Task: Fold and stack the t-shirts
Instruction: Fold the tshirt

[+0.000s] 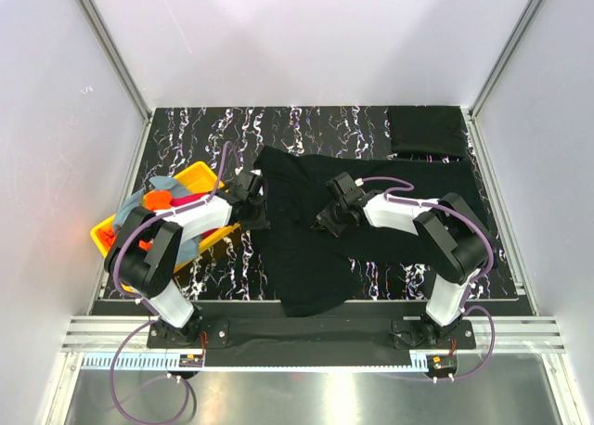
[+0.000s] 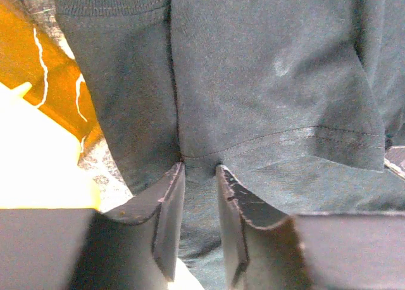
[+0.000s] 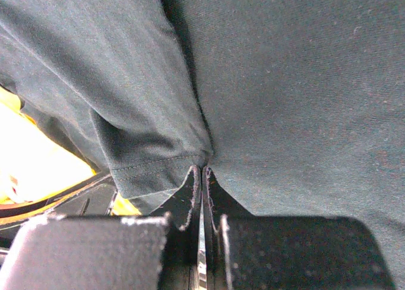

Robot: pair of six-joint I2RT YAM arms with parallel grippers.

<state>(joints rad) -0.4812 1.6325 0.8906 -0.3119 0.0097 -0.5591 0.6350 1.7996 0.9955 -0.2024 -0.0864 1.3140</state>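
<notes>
- The black t-shirt (image 1: 311,276) lies spread and rumpled across the middle of the table (image 1: 204,133). One lobe trails toward 6 o'clock, near the arm bases.
- A folded black shirt (image 1: 425,130) already sits at the 1 o'clock corner, so the stack likely goes there.
- The left gripper (image 1: 252,210) is at the shirt's 9 o'clock edge, just beside the yellow bin (image 1: 190,176). Its wrist view shows the jaws narrowly parted with dark cloth lying between the fingertips (image 2: 169,189).
- The right gripper (image 1: 327,221) is near the shirt's centre. Its jaws are pressed almost together on a thin ridge of fabric, creases fanning out from the fingertips (image 3: 192,192).
- The wrist views are so close that I cannot tell whether the left arm has a sleeve or the body seam.
- My judgement of the step is that the right arm holds cloth and the left is still closing on it, ready to lift and lay the shirt flat or start a fold.
- To do it well:
  - Raise both pinches together at one height, so neither bite tears loose.
  - Draw the hands apart along the 9-to-3 line until the cloth between them is taut.
  - Carry the left side away from the bin so the hem cannot snag its rim.
  - Lower slowly, letting the 6 o'clock lobe settle first, and release only once the fabric lies flat.
</notes>
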